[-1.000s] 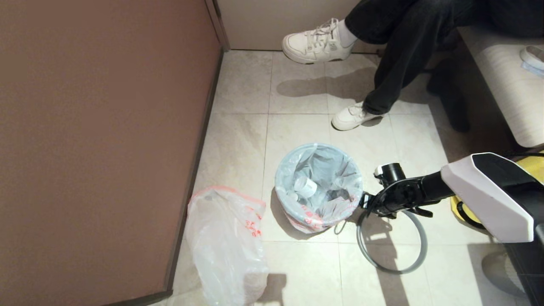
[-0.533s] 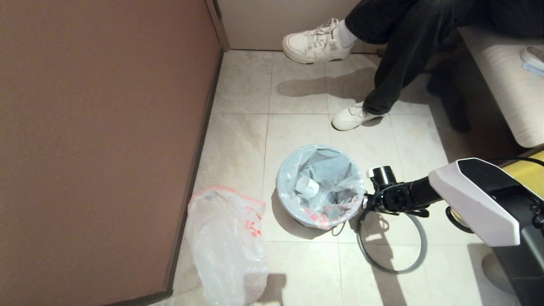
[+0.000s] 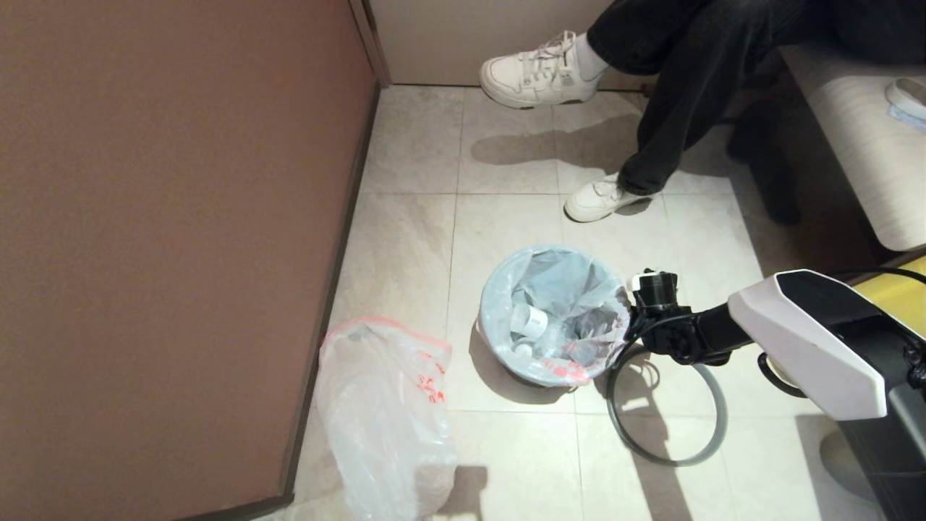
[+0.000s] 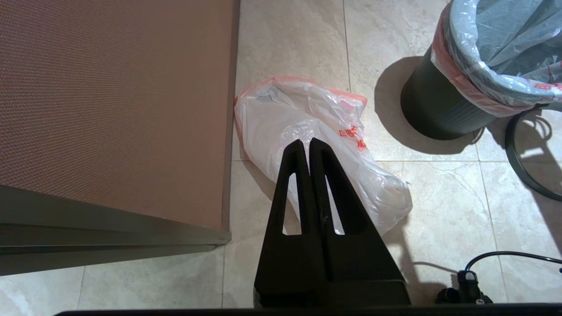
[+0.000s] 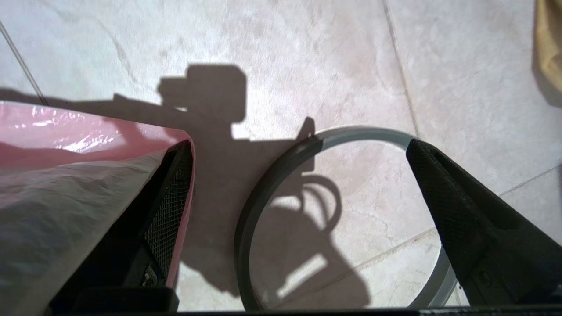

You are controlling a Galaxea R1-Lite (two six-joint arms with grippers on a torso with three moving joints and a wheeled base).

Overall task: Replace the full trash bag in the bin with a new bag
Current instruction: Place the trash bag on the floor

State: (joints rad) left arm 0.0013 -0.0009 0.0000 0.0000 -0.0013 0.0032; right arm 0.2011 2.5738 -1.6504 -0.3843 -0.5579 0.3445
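Note:
The full trash bag (image 3: 557, 318), with a white cup inside, lines the dark bin (image 4: 432, 114); its pink edge is folded over the bin's top. The grey hoop (image 3: 716, 420) lies on the floor right of the bin. My right gripper (image 3: 629, 334) is open at the bin's right side above the hoop (image 5: 272, 184). The bag's pink edge (image 5: 66, 131) lies against one of the fingers (image 5: 169, 210). The new bag (image 3: 383, 420) lies crumpled by the brown wall. In the left wrist view my left gripper (image 4: 309, 142) hangs shut and empty above the new bag (image 4: 285, 114).
A brown wall (image 3: 181, 239) bounds the left side. A seated person's legs and white shoes (image 3: 597, 199) are just beyond the bin, and a bench (image 3: 861, 145) is at the right. A yellow object (image 3: 904, 289) sits behind my right arm. A black cable (image 4: 505, 256) lies on the tiles.
My right gripper has shifted slightly forward along the bin's right rim. The bin's mouth has moved a little to the right. The new bag and hoop have stayed put.

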